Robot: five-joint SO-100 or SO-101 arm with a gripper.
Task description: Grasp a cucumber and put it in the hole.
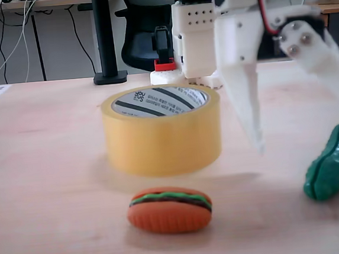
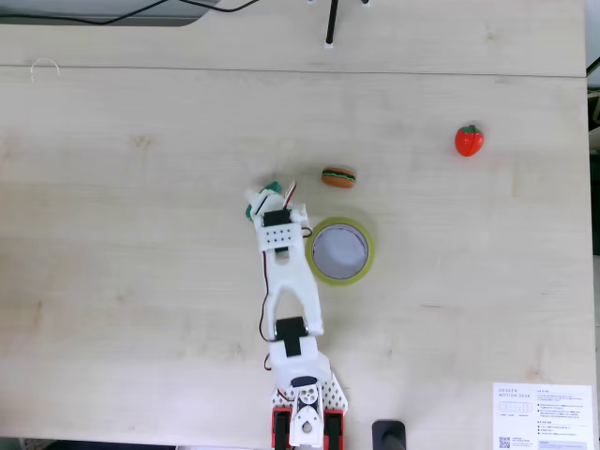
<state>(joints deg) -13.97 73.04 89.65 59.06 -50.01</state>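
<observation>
The dark green bumpy cucumber (image 1: 333,163) lies on the table at the right of a fixed view, tilted up to the right. My white gripper (image 1: 309,132) hangs just above it, open. One finger (image 1: 248,114) points down on the cucumber's left and the other finger (image 1: 330,68) runs off the right edge. The yellowish tape roll (image 1: 162,142) stands left of the gripper, its hole (image 1: 158,101) facing up and showing a white core with black print. From above, the gripper (image 2: 261,199) covers most of the cucumber (image 2: 273,187), left of the roll (image 2: 369,251).
An orange-brown toy hamburger (image 1: 169,209) lies in front of the roll, also seen from above (image 2: 338,176). A red toy strawberry (image 2: 469,141) sits far right. A printed sheet (image 2: 542,417) lies at the bottom right corner. The arm's base (image 2: 300,412) stands at the bottom edge.
</observation>
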